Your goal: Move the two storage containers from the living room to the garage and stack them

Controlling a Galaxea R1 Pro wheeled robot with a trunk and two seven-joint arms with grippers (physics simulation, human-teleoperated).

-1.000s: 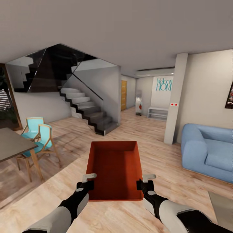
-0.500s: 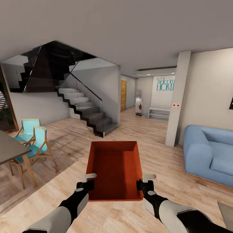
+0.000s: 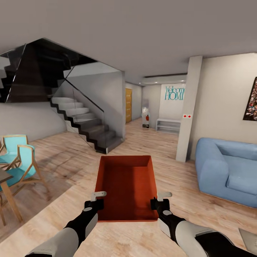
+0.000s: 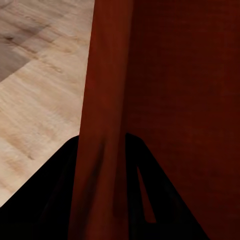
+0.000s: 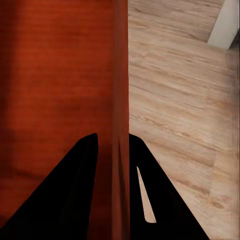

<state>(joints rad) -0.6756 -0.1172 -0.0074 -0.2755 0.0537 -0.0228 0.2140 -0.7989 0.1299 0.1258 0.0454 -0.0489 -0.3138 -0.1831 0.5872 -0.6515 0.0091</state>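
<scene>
A: Where's the container?

B: Container (image 3: 127, 187) is held out in front of the robot, above the wood floor (image 3: 71, 160), open side up. It is level, with its long axis pointing away.

A: Grip?

B: Left gripper (image 3: 95, 204) is clamped on the left wall near the near corner. Right gripper (image 3: 159, 204) is clamped on the right wall at the matching spot. In each wrist view one dark finger sits inside the wall and one outside, pinching the rim: left (image 4: 102, 150), right (image 5: 119, 150).

A: Clearance?

B: There is open plank floor straight ahead, running to a corridor with an orange door (image 3: 128, 105) and a white shelf (image 3: 168, 125). Staircase (image 3: 85, 125) is ahead-left; its bottom step is close to the container's far left corner in the picture. A white pillar (image 3: 187, 107) stands ahead-right, with a blue sofa (image 3: 228, 169) nearer on the right. Teal chairs (image 3: 16, 160) and a table edge are far left, well apart from the container.
</scene>
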